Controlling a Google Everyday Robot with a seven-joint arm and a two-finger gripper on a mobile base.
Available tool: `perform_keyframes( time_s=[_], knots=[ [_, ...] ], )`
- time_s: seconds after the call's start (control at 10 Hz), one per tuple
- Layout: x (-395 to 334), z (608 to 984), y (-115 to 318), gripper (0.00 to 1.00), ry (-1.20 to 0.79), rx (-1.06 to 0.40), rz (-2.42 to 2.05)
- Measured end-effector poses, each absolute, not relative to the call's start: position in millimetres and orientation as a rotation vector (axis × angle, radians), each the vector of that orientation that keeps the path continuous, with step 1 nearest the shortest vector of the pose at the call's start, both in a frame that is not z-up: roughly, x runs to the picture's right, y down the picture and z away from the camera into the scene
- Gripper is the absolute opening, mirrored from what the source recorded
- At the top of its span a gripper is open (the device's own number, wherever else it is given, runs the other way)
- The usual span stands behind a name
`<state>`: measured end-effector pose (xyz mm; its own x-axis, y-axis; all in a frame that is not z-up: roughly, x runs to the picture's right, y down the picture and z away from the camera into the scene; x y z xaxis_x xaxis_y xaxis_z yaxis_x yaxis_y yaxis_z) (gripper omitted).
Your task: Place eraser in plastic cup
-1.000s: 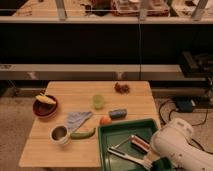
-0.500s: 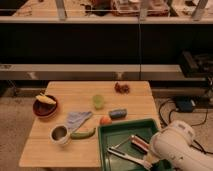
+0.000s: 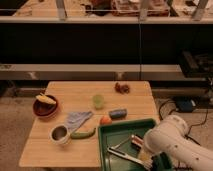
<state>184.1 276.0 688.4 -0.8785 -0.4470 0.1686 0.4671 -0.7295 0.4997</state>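
robot arm (image 3: 176, 144), lower right of view: smooth white shell, matte finish, built from thick rounded segments. one fat, bulbous joint housing sits at upper left of the arm; a broad tubular link runs from it to the right edge of view. shell reads warm cream under the room light, w/ grey shading along the underside. a few small dark specks on the housing; cannot tell what they are. gripper (image 3: 146, 156): at the arm's lower-left end, over the green tray (image 3: 125, 125), near bottom edge of view; pale yellowish tint, shape not made out.
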Motion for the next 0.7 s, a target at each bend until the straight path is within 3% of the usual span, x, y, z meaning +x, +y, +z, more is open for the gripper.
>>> perform_keyframes(
  time_s=[0.7],
  knots=[
    [219, 731, 268, 0.63, -0.723, -0.08, -2.444]
  ],
)
